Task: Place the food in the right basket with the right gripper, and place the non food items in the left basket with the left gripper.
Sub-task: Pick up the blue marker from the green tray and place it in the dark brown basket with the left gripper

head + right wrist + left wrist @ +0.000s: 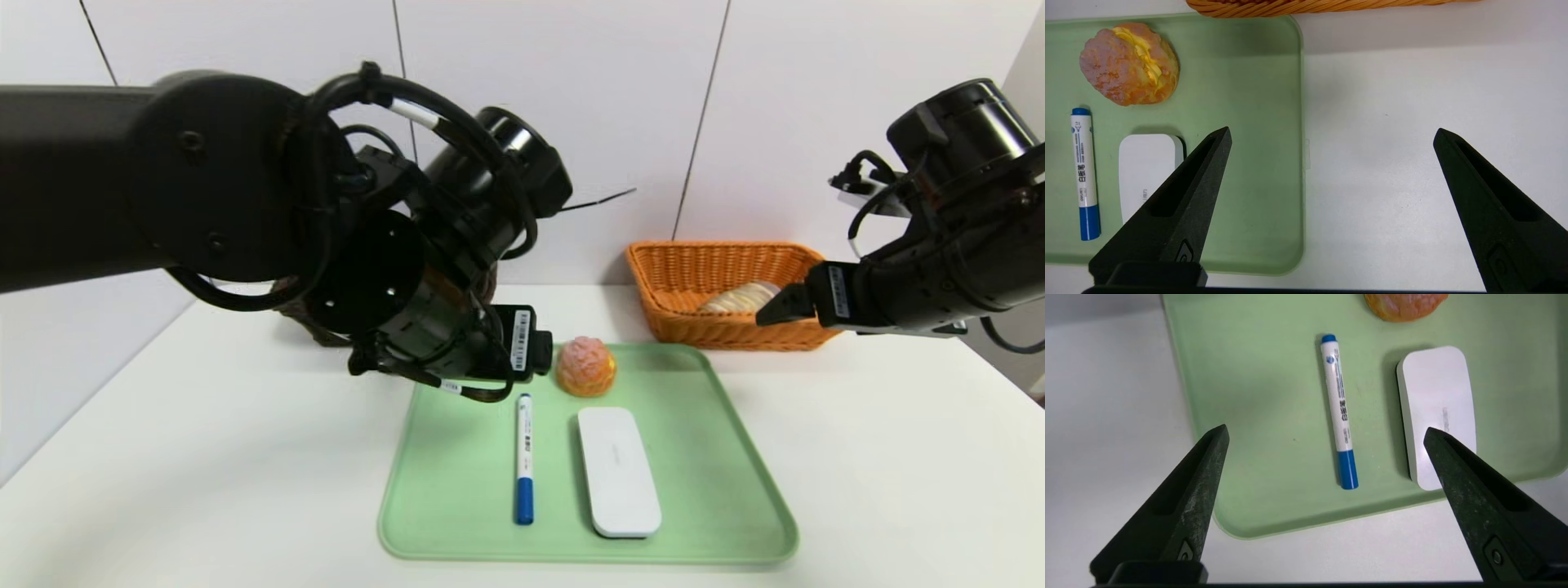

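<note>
Taking the green tray [702, 457] as a clock face seen from the head, with 12 o'clock on the far side, the small round bun [586, 367] sits on it at 12 o'clock, its crackled orange-pink top showing a yellow split. The white marker pen [525, 457] lies at 9 o'clock, its long blue cap end pointing to 6 o'clock, and the flat white case [619, 474] lies just beside it, toward 3 o'clock, its long axis running from about 11 to 5. The orange wicker basket [735, 333] stands on the white surface [882, 490] beyond the tray at 1 o'clock, with the twisted loaf [739, 299] inside. The dark brown basket [314, 327] is beyond the tray at 10 o'clock, largely hidden behind the left arm [229, 180]. The left gripper [1327, 428] hangs above the tray, its fingers spread wide, holding nothing. The right gripper [1333, 128] is raised over the tray's 3 o'clock edge and the surface next to it, also wide and with nothing in its grasp.
</note>
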